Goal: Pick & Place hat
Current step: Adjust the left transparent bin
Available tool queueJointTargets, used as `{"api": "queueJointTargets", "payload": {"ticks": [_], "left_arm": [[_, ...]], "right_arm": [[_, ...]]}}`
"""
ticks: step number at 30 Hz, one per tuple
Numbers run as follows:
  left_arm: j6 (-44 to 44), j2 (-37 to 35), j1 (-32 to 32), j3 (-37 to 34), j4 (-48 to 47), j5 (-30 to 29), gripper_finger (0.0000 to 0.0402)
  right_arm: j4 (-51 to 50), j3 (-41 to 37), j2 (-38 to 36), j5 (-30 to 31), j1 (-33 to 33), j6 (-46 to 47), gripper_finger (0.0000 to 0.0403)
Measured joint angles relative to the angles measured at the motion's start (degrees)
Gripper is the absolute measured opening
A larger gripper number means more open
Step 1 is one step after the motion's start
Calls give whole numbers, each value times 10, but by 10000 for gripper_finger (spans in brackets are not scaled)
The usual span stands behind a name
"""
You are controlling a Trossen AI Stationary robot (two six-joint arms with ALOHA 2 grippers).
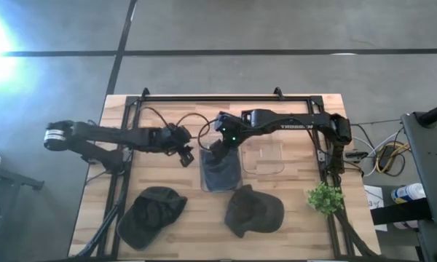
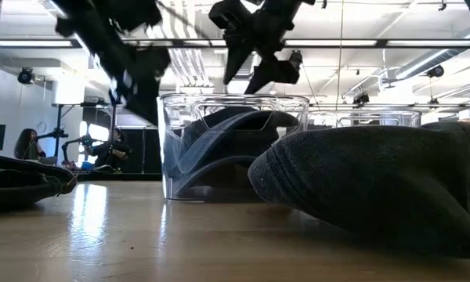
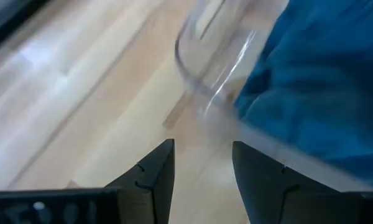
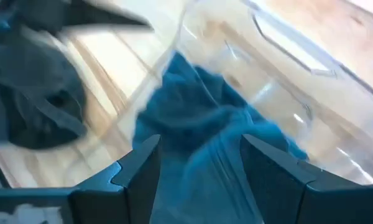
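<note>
My left arm reaches in from the desk's left edge, stretched almost straight toward the middle, and my left pincer (image 1: 183, 154) hangs above the desk with its two fingers (image 3: 150, 180) parted, nothing between them. My right arm comes from the right edge, runs along the far side and bends down at the wrist. My right pincer (image 1: 217, 151) sits just beside the left one, raised off the desk, its fingers (image 4: 137, 171) spread wide and empty.

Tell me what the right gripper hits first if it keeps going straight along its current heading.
Probably the blue hat inside the clear bin; the open right gripper points straight at it.
</note>
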Motion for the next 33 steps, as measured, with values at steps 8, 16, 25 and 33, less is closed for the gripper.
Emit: {"api": "queueJointTargets", "payload": {"ticks": [8, 16, 25, 33], "left_arm": [[-72, -34, -95, 49, 71, 211, 154], [96, 94, -217, 145, 76, 118, 154], [115, 186, -231, 219, -36, 53, 154], [81, 188, -243, 211, -63, 54, 154]], "right_arm": [[-145, 15, -10, 17, 57, -33, 215], [-149, -19, -22, 29, 168, -182, 215], [-64, -52, -4, 119, 233, -313, 215], [-10, -58, 34, 116, 229, -375, 215]]}}
